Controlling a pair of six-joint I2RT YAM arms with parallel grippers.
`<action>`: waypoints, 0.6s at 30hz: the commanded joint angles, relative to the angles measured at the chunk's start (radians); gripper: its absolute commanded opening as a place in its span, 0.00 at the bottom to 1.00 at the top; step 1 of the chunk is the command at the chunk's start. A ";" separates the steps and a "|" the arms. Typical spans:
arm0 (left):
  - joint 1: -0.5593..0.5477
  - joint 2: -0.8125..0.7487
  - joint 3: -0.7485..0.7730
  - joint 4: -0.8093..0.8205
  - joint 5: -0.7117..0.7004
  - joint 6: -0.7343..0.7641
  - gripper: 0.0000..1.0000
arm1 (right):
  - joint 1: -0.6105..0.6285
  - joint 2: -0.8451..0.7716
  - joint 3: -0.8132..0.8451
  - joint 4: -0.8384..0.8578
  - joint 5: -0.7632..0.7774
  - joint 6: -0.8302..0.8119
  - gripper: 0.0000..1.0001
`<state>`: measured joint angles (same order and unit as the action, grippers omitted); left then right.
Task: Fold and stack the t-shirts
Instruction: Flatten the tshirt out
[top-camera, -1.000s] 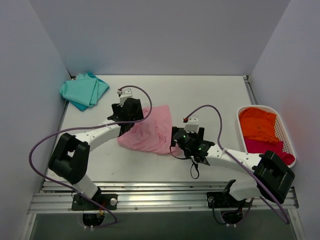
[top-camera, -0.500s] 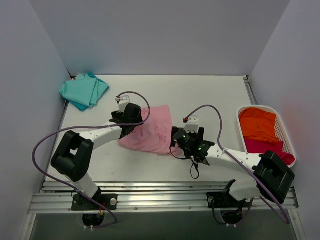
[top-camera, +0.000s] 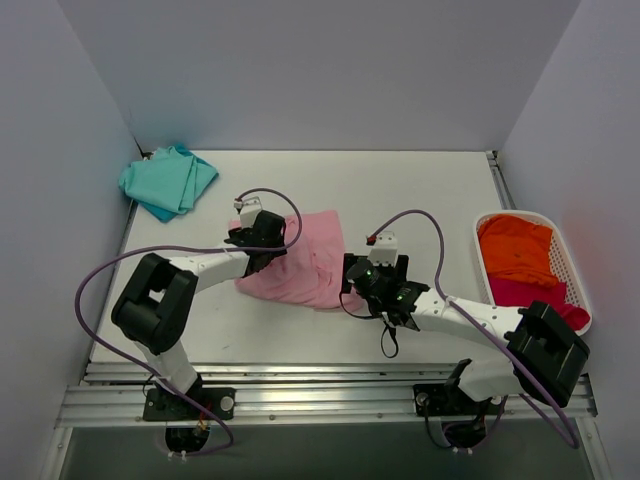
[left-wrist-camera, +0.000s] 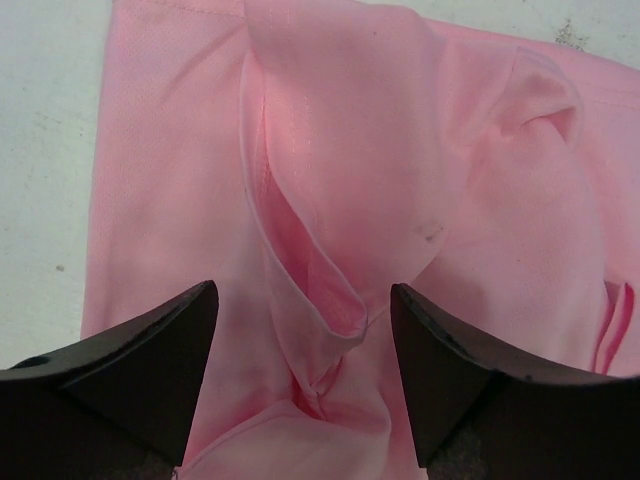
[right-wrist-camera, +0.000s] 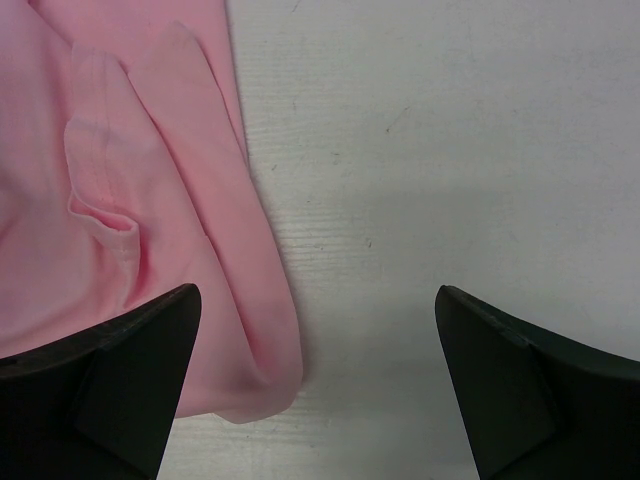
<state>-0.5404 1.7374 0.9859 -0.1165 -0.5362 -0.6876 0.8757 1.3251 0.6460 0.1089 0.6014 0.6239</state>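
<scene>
The left gripper (left-wrist-camera: 305, 300) hangs low over the pink t-shirt (left-wrist-camera: 340, 180) with its jaws apart. A raised fold of the cloth runs up between the two fingers, and neither finger pinches it. Ahead of this gripper the shirt spreads out in soft wrinkles. Off to its left a strip of bare table (left-wrist-camera: 45, 150) shows past the hem.

The right gripper (right-wrist-camera: 315, 300) also stands wide open, with the pink shirt's edge and tabletop between its fingers. The shirt's rounded edge lies just beside its left finger.

From above, the two grippers (top-camera: 262, 248) (top-camera: 352, 280) sit at opposite sides of the pink t-shirt (top-camera: 305, 262), so the cloth lies between them. A folded teal t-shirt (top-camera: 170, 180) lies well beyond the left gripper and to its left, in the far corner. Well to the right of the right gripper is a white basket (top-camera: 577, 285) holding an orange t-shirt (top-camera: 515, 250) and a magenta t-shirt (top-camera: 535, 293). A purple cable (top-camera: 290, 215) arches over the left wrist, above the shirt's far edge.
</scene>
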 joint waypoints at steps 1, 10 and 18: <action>0.003 0.008 0.025 0.032 -0.001 -0.009 0.78 | -0.007 0.011 0.032 -0.005 0.037 -0.001 1.00; 0.005 0.056 0.048 0.037 -0.001 -0.007 0.27 | -0.006 0.011 0.032 -0.009 0.041 0.000 1.00; 0.000 0.008 0.099 -0.001 -0.050 0.006 0.02 | -0.006 0.005 0.032 -0.012 0.043 0.002 1.00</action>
<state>-0.5400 1.8011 1.0126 -0.1184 -0.5438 -0.6941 0.8757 1.3323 0.6460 0.1085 0.6022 0.6243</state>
